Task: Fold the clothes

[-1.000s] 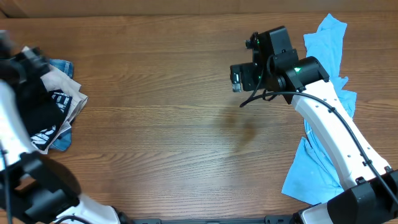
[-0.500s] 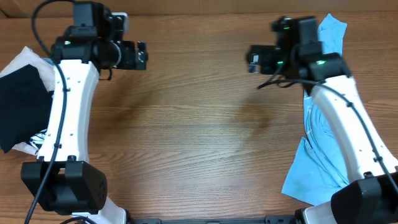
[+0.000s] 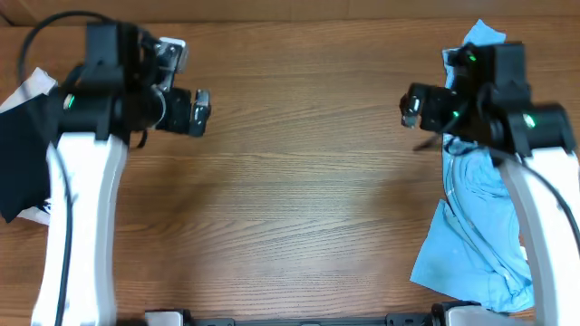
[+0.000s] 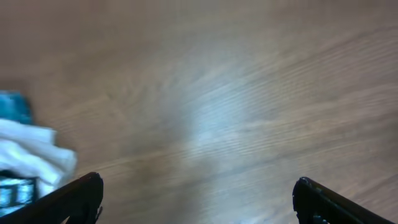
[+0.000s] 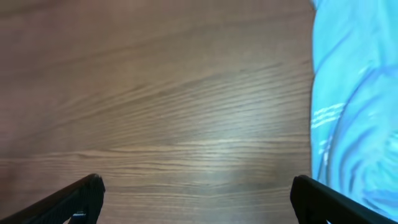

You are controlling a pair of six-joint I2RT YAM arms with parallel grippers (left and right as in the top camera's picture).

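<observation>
Both grippers stand with jaws spread wide and hold nothing. The left gripper [image 4: 198,190] hangs over bare wood, with a white tee [image 4: 31,155] just beside its left finger. The right gripper [image 5: 198,185] also hangs over bare wood, with the light blue T-shirt [image 3: 471,226] just beside its right finger.

Progress: partly done, in my judgement. The light blue T-shirt lies rumpled along the right edge of the table [image 3: 299,208], partly under the right arm. The black T-shirt [image 3: 23,154] lies folded on a stack at the left edge, cut off by the frame. The light blue one is not spread or folded.

Room: a broad run of wood lies open between the arms, enough for spreading. The light blue T-shirt sits close to the edge and needs drawing inward.
</observation>
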